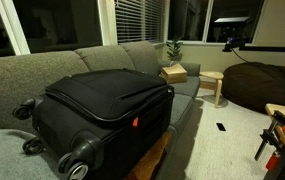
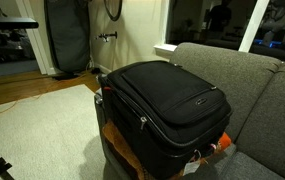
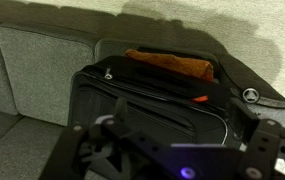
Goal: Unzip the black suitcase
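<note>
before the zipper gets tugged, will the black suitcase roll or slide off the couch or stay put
Likely stays put: the black suitcase lies flat on the couch, and its wheels stick out sideways, so rolling seems unlikely. The fabric top looks soft and may give under a pull. Its bulk suggests it would not drag easily.

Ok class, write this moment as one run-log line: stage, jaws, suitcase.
stage: approach | jaws: open, empty, not touching suitcase | suitcase: lying flat, front up, looks zipped
</note>
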### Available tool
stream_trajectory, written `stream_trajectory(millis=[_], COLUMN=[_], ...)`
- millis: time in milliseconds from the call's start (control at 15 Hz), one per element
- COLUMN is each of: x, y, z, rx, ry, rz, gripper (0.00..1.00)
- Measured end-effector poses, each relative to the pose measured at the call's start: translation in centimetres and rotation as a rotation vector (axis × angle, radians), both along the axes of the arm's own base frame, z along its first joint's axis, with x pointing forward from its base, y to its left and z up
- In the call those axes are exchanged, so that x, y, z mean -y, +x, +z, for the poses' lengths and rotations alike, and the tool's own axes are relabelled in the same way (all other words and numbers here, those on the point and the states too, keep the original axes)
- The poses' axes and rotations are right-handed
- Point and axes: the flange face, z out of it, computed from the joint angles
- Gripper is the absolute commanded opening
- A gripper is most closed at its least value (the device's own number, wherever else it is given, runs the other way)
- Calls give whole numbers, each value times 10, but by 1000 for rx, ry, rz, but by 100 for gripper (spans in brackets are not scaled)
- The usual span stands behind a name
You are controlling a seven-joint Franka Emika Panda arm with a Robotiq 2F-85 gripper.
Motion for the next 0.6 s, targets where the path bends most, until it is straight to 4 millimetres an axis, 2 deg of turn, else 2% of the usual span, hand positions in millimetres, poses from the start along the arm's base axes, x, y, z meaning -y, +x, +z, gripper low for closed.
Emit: stream_trajectory(millis=[600], x=[7], y=[9], z=[-16], rx=[-27], ry=[-19], rz=[-30], gripper=[100])
